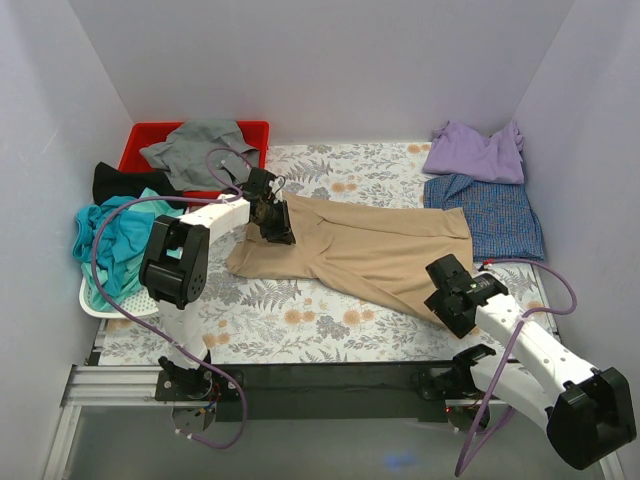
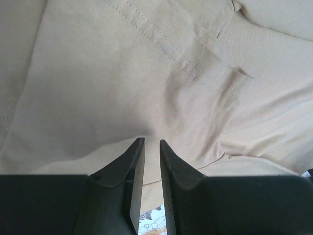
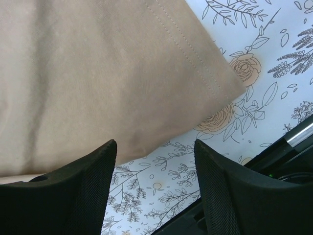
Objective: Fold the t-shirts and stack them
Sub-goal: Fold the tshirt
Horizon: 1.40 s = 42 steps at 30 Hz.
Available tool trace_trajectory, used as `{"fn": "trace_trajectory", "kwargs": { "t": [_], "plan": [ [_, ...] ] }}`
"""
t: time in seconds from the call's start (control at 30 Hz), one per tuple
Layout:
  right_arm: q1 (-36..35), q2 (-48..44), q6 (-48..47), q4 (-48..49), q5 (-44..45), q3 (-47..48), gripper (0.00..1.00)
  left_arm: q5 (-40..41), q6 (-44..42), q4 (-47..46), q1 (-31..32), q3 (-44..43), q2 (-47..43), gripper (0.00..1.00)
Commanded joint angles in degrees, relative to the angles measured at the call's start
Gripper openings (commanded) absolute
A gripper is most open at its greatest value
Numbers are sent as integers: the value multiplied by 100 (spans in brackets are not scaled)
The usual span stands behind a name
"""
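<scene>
A tan-beige t-shirt [image 1: 370, 250] lies spread across the middle of the floral table cloth. My left gripper [image 1: 275, 222] is over the shirt's far left part. In the left wrist view its jaws [image 2: 152, 141] are almost together, and the tan cloth [image 2: 122, 73] lies in loose creases below their tips. My right gripper [image 1: 450, 295] is open at the shirt's near right corner. In the right wrist view [image 3: 154, 143] it hovers over the hem corner [image 3: 146, 73], holding nothing. A lavender shirt [image 1: 475, 152] and a blue-checked shirt [image 1: 490, 212] lie at the far right.
A red bin [image 1: 150, 135] at the far left holds a grey shirt [image 1: 200, 145]. A black shirt [image 1: 125, 182] lies beside it. A white mesh basket [image 1: 105, 305] holds a teal shirt [image 1: 115, 240]. White walls close in three sides. A black rail [image 1: 320, 385] runs along the near edge.
</scene>
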<state>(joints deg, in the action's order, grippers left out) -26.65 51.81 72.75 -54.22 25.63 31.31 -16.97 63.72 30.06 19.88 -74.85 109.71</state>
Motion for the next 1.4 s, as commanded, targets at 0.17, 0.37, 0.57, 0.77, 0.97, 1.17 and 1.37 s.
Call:
{"fn": "trace_trajectory", "kwargs": {
  "t": [0.17,0.37,0.57,0.77,0.97,1.17,1.37],
  "plan": [
    [-24,294,319,508,-5,-248,70,-148,17,122,-10,-276,-222,18],
    [-24,505,310,745,82,-450,67,-131,8,140,-10,-267,-196,18],
    [-24,567,310,886,232,-556,44,-105,0,140,-10,-241,-178,18],
    [-33,120,213,878,338,-556,1,10,-27,175,-10,-241,-143,18],
    [-33,-312,205,632,530,-407,1,211,-114,245,-10,-197,-143,17],
    [-33,-146,38,447,1084,33,1,405,-176,263,-10,-118,-169,17],
    [-24,320,-217,421,1576,480,1,537,-229,281,-10,-82,-143,17]
  ]
}}
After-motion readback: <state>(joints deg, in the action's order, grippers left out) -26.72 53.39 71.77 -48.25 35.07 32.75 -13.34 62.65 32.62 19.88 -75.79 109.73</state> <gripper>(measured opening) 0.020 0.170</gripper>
